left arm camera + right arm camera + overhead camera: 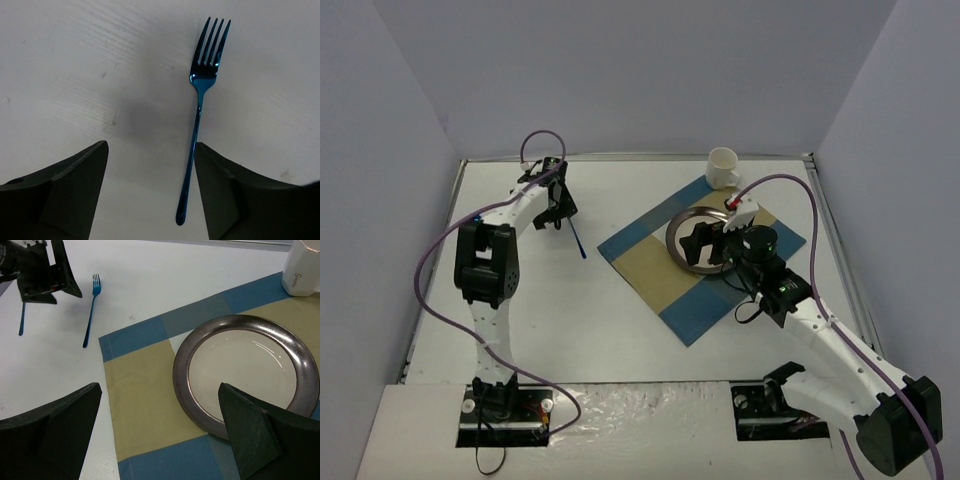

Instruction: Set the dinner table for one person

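The white dinner table (590, 330) carries a blue-and-tan checked placemat (650, 262) with a dark-rimmed cream plate (682, 232) on it. A white mug (722, 167) stands at the mat's far corner. A blue fork (578, 238) lies on the bare table left of the mat. My left gripper (557, 205) hovers over it, open and empty. In the left wrist view the fork (200, 100) has its handle end between the fingers, near the right finger (225, 190). My right gripper (708, 243) is open and empty above the plate (250, 375) and mat (145, 390).
In the right wrist view a second thin blue utensil handle (21, 320) lies beside the left gripper (45, 270), left of the fork (91, 310); its head is hidden. Lavender-grey walls close the table on three sides.
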